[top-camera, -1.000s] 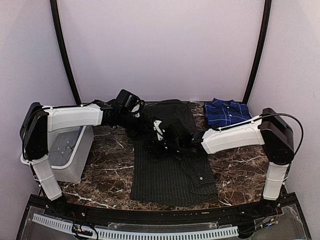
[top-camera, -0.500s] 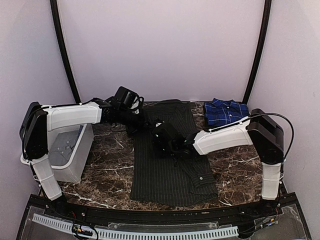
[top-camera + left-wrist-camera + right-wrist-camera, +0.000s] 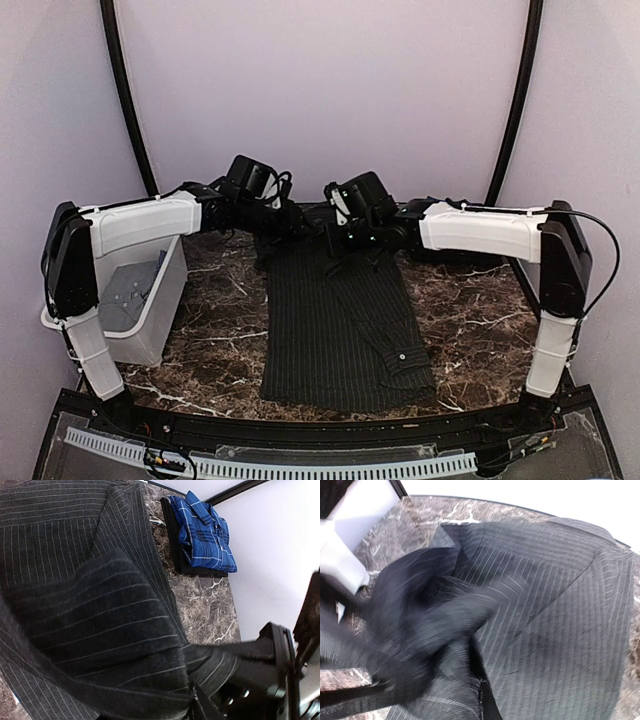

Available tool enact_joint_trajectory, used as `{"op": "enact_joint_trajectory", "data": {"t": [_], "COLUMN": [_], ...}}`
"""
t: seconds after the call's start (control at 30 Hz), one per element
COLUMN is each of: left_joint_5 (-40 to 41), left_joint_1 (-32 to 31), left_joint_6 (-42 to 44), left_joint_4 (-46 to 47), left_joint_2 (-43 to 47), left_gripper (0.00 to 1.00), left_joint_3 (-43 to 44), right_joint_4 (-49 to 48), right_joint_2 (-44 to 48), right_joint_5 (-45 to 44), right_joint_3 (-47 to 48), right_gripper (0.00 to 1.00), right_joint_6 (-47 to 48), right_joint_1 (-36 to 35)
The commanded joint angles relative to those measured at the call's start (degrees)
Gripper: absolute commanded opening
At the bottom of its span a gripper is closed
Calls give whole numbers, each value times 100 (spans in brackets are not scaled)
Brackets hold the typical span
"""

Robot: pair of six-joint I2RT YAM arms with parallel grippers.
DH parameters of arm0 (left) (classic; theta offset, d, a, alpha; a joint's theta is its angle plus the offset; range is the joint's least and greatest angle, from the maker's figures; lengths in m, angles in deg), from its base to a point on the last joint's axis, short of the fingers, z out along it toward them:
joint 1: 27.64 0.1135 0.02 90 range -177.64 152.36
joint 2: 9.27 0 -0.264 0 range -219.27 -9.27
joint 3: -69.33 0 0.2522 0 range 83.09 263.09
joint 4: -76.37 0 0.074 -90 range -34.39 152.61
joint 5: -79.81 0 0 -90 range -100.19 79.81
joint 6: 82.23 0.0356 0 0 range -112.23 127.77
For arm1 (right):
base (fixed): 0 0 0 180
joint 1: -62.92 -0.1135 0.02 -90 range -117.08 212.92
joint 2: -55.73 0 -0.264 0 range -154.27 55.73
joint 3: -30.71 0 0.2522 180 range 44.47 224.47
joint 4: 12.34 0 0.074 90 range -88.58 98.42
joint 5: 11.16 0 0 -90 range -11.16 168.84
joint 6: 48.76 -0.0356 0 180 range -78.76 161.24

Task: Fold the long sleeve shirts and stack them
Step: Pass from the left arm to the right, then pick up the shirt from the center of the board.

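1. At the far end of the desk (image 3: 215,340), the right end effector (image 3: 340,238) is pressed together on a bunched fold of the black shirt (image 3: 330,330), up by the collar. The right wrist view shows that cloth gathered and lifted just in front of the fingers.
2. The left end effector (image 3: 283,222) sits just beside it over the same end of the shirt. Cloth hangs across its wrist view, and I cannot tell whether its jaws are spread or pinching.
3. The black shirt lies lengthwise down the middle of the desk, with 1 buttoned cuff (image 3: 405,357) near its lower right edge. The plaid shirt (image 3: 200,530) lies folded in the far right corner, well apart. A white bin (image 3: 140,300) stands at the left.
4. A second ago the right end effector was spread over the middle of the shirt. It has since closed and swung to the far end, taking cloth with it.
5. The left arm has barely shifted.
6. In the overhead view the right arm now hides the plaid shirt, which showed before.
7. Judged from this, the fold of the black shirt is only starting, and stacking is not yet done.
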Motion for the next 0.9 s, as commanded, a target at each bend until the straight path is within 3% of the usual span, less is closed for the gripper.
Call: {"op": "enact_joint_trajectory", "data": {"t": [0.0, 0.1, 0.33, 0.53, 0.87], "left_joint_5": [-170, -112, 43, -374, -972], "left_joint_1": [22, 23, 22, -184, -961], "left_joint_6": [306, 326, 211, 71, -465], "left_joint_4": [-124, -180, -716, -895, -1016], "left_joint_2": [568, 1143, 1978, 2256, 2739], "left_gripper": [43, 51, 50, 45, 42], "left_joint_3": [-178, -741, -2167, -3503, -4619], "right_joint_4": [631, 734, 535, 484, 313], "right_joint_2": [300, 356, 548, 509, 479], "right_joint_5": [1171, 1493, 1848, 1641, 1841], "right_joint_3": [184, 147, -709, -1296, -1543], "right_gripper": [0, 0, 0, 0, 0], "right_joint_6": [244, 273, 53, 64, 76], "right_joint_1": [765, 1213, 1811, 1839, 1837]}}
